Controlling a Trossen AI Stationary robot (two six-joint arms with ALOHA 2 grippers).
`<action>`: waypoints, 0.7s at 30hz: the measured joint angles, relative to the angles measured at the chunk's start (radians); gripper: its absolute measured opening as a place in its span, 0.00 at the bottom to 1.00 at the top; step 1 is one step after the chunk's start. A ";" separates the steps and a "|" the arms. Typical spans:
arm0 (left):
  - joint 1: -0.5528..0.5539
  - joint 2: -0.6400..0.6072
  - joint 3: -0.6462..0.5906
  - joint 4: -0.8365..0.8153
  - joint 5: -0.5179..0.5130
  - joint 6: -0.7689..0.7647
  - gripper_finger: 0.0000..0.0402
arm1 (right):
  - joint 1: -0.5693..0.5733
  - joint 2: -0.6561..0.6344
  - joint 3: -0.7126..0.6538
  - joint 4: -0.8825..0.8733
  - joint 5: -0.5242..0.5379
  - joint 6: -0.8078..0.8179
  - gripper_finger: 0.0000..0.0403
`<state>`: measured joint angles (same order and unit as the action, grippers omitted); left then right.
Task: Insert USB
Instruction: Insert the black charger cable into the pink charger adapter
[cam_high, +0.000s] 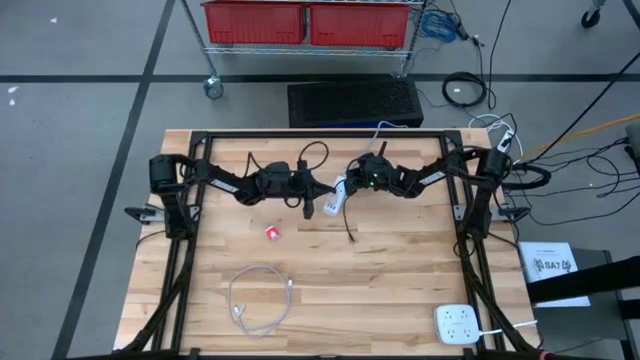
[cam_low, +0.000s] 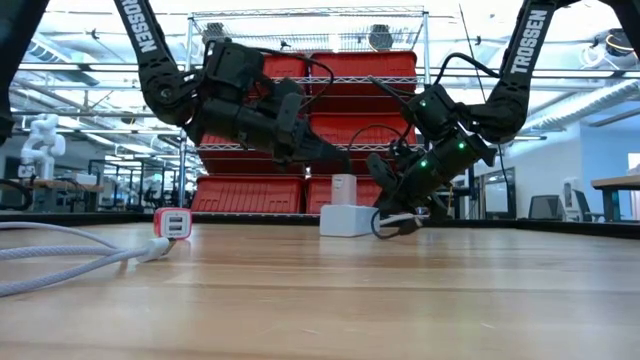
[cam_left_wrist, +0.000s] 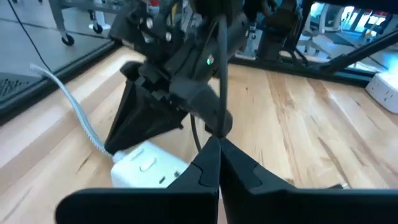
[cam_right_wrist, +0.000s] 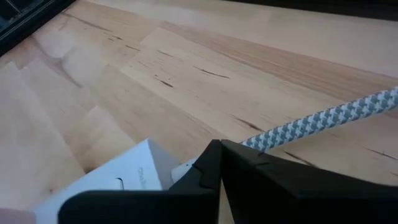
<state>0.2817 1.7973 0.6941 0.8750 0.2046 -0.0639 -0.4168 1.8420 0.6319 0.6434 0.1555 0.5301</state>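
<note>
White charger block (cam_high: 334, 197), with braided cable (cam_right_wrist: 323, 118) attached, is found on the wooden table (cam_high: 400, 290) at far centre, between both grippers. Right gripper (cam_high: 347, 186) is pressed onto the block, fingers closed together. Left gripper (cam_high: 310, 207) is held just left of it, fingers closed; a black cable (cam_high: 349, 226) is seen at its tips, grip unclear. Red USB adapter (cam_high: 272, 232) and white coiled cable (cam_high: 262, 300) lie nearer, left.
</note>
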 joint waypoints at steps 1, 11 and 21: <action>0.000 0.005 0.000 -0.003 0.000 0.000 0.01 | 0.000 0.000 0.000 0.000 0.001 0.000 0.00; 0.010 -0.011 0.000 0.016 0.011 -0.009 0.10 | 0.000 0.000 0.000 -0.003 0.000 -0.001 0.00; 0.023 -0.018 0.023 -0.009 0.085 0.013 0.25 | 0.000 0.000 0.000 -0.003 -0.003 -0.003 0.00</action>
<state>0.3042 1.7798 0.7174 0.8660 0.2900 -0.0510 -0.4168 1.8420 0.6319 0.6405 0.1520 0.5270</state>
